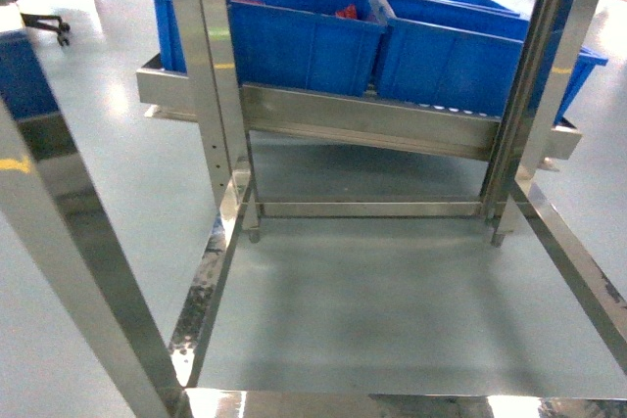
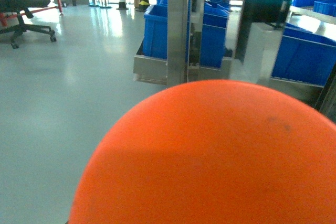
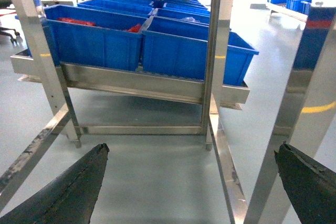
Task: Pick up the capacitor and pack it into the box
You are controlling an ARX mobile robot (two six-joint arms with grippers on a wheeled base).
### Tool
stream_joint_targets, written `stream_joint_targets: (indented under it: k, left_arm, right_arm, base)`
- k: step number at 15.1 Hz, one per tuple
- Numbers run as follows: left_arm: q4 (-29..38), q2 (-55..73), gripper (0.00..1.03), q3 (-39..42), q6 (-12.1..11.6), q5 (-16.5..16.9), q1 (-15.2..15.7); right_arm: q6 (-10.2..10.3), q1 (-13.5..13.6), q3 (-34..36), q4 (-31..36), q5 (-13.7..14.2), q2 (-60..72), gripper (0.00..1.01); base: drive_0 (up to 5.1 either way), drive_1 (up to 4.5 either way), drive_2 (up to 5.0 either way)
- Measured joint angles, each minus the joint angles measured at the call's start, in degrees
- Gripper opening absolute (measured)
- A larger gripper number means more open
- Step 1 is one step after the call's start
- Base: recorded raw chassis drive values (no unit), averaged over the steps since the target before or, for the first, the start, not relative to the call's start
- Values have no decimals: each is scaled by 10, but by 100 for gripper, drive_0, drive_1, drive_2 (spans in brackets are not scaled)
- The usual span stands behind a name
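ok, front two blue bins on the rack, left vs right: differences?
The left front bin shows red parts inside; the right front bin shows none from here. The right front bin juts past the right upright of the rack; the left front bin does not. Both are blue, open-topped and side by side.

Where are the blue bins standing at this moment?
The blue bins stand in rows on the tilted steel rack, straight ahead at the top of the head view, behind its upright posts.
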State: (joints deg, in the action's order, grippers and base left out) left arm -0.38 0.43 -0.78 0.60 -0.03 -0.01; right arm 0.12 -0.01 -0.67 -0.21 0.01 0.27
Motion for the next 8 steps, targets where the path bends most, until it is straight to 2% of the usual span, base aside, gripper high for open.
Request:
stream_joint_targets:
  k: [8]
  left_arm:
    - [0,0,43,0,0,0,0]
  right_arm:
    - [0,0,0,-2,0,0,98]
  base:
    - [-483,253,253]
